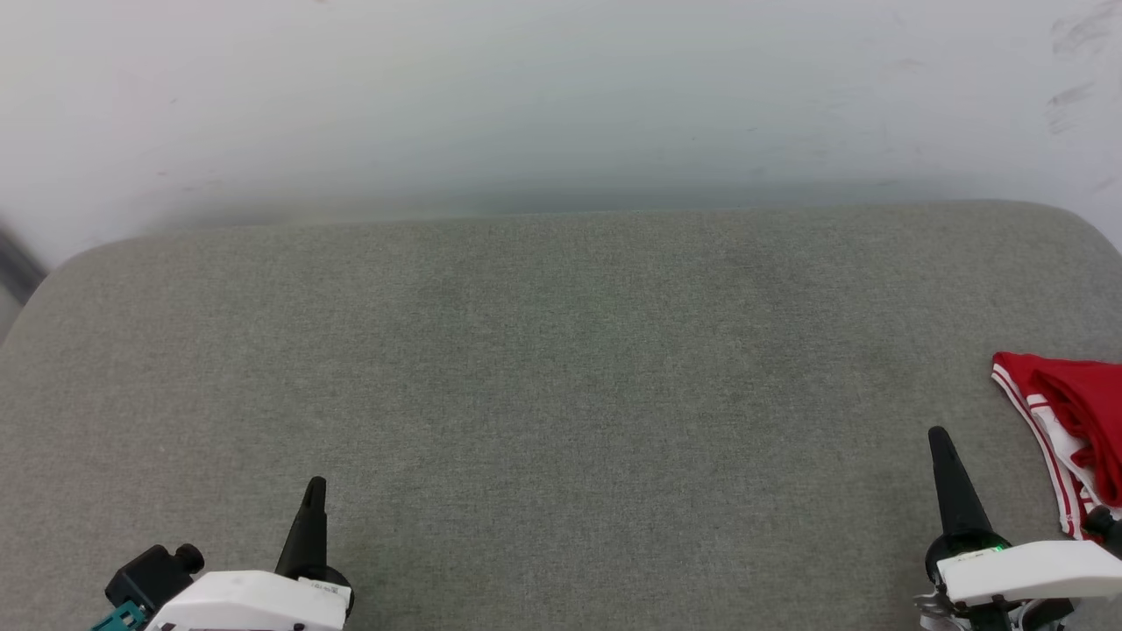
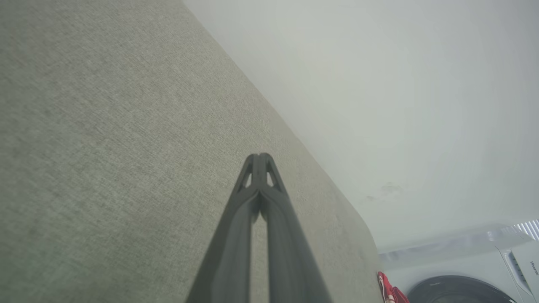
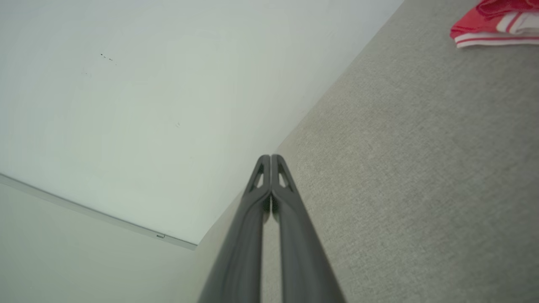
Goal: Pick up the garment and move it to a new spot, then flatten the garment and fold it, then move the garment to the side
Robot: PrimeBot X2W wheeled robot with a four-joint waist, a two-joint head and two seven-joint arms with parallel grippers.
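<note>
The garment [image 1: 1074,421], red with white and red-striped trim, lies bunched at the right edge of the grey surface [image 1: 561,368], partly cut off by the frame. Its edge shows at the top right of the right wrist view, garment [image 3: 492,25], and as a small red patch low in the left wrist view, garment [image 2: 389,290]. My right gripper [image 1: 940,434] is shut and empty, just left of the garment and apart from it; right gripper [image 3: 270,156]. At the lower left my left gripper [image 1: 316,482] is shut with nothing in it; left gripper [image 2: 259,155].
A pale wall [image 1: 561,105] stands behind the grey fabric-covered surface. In the left wrist view a white washing machine [image 2: 471,273] with a dark round door stands beyond the surface's end. The surface's corners are rounded.
</note>
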